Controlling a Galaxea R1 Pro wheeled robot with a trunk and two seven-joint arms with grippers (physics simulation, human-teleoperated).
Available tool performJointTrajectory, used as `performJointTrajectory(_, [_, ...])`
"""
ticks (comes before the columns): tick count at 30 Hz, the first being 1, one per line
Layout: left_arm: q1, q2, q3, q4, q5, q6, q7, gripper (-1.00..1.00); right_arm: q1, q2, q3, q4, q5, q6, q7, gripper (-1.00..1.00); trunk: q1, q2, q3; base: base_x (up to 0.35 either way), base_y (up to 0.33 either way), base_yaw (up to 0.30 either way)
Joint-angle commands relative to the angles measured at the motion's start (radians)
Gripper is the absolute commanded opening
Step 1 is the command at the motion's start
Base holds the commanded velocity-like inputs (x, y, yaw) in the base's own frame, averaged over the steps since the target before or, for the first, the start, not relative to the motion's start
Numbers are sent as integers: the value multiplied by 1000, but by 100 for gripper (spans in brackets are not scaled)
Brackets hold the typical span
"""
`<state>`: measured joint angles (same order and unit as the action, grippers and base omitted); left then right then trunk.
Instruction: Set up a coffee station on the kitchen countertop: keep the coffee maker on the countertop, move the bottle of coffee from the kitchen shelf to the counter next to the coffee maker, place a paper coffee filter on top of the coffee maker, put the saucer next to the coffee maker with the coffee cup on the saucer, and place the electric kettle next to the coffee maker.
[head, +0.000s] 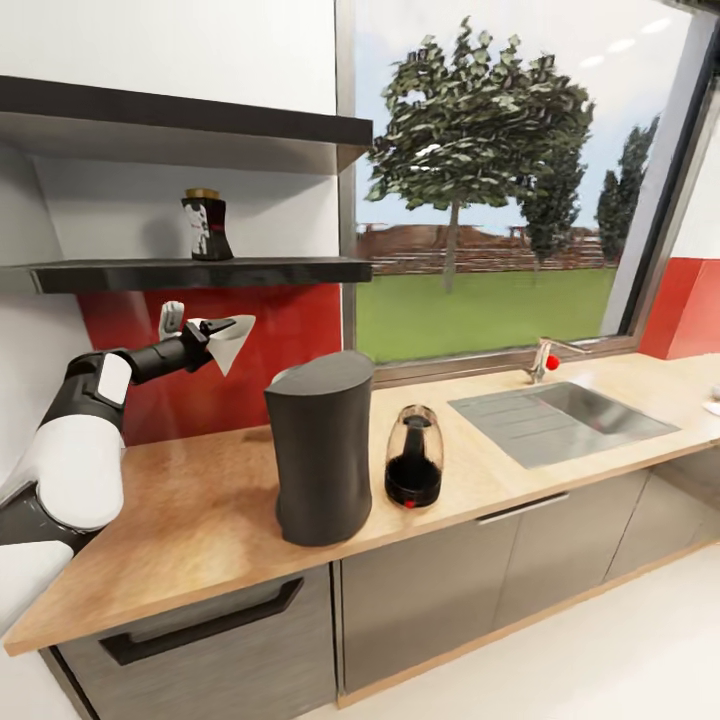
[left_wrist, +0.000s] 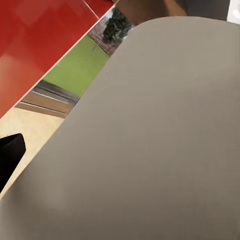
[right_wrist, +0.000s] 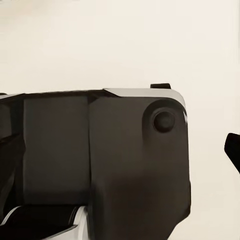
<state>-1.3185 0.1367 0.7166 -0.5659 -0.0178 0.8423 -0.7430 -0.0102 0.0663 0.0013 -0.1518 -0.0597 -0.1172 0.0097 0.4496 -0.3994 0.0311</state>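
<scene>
One left claw (head: 212, 333) grips paper coffee filter (head: 229, 342) above countertop (head: 200, 510)

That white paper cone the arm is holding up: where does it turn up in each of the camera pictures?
Head view: the paper coffee filter sits at the left gripper, left of the coffee maker.
Left wrist view: it is the broad pale sheet across the picture.
Right wrist view: not in it.
Shared landmark: the red backsplash.

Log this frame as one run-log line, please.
left claw: shut on paper coffee filter, raised left of coffee maker | bottle of coffee: on shelf | coffee maker top: bare
</scene>
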Motion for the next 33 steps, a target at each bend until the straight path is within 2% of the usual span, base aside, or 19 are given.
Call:
performJointTrajectory(1, [-1,0,5,0,-2,7,-4,-100,-1,0,0,1,-6,-4,1,100,0,-1,0,1,0,-234])
performJointTrajectory(13, [6,0,6,0,-2,5,-10,-100,-1,1,1,2,-6,-4,1,100,0,-1,3,0,0,-135])
performJointTrajectory(25, [0,0,6,-2,-1,0,-11,-100,-1,1,4,0,-5,-9,2,100,0,-1,3,0,0,-11])
performJointTrajectory(27, [6,0,7,-1,0,-28,-12,-100,-1,1,6,0,-5,-9,2,100,0,-1,3,0,0,0])
performJointTrajectory(30, [12,0,7,1,0,-73,-51,-100,-1,1,6,1,-5,-9,1,100,0,-1,3,0,0,0])
performJointTrajectory(31, [14,1,7,1,0,-81,-76,-100,-1,1,6,1,-5,-9,1,100,0,-1,3,0,0,0])
performJointTrajectory(32, [16,2,7,1,0,-92,-128,-100,-1,1,6,1,-4,-9,2,100,0,-1,3,0,0,0])
performJointTrajectory(33, [16,2,8,1,-1,-93,-139,-100,-1,1,6,1,-4,-9,2,100,0,-1,3,0,0,0])
